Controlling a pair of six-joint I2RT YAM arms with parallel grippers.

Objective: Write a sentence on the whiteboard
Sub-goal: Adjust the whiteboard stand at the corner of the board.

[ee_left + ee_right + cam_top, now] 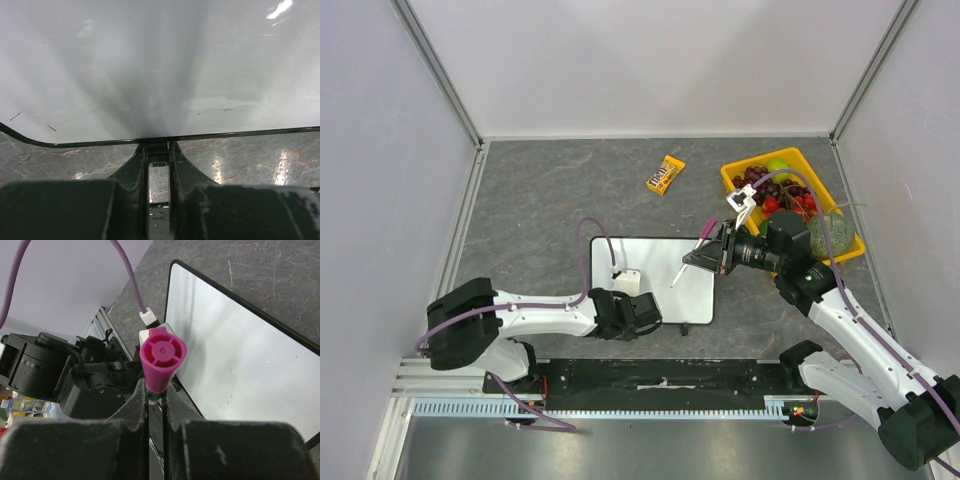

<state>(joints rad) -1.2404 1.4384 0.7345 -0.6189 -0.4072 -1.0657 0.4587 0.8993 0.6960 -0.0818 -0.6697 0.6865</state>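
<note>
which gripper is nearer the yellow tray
Right. The right gripper, holding a marker, is by the whiteboard's right edge beside the yellow tray; the left gripper is at its left side.

Grey marbled table (550, 190), white walls on 3 sides, metal rail along the near edge. Lying flat on it, approx. centre & close to the near edge, is the whiteboard (650, 258), long side running left-right. Orange candy pkt (667, 174) lies further back, well apart from the board; yellow tray (760, 158) sits back-right, turned at an angle, not touching either.
</note>
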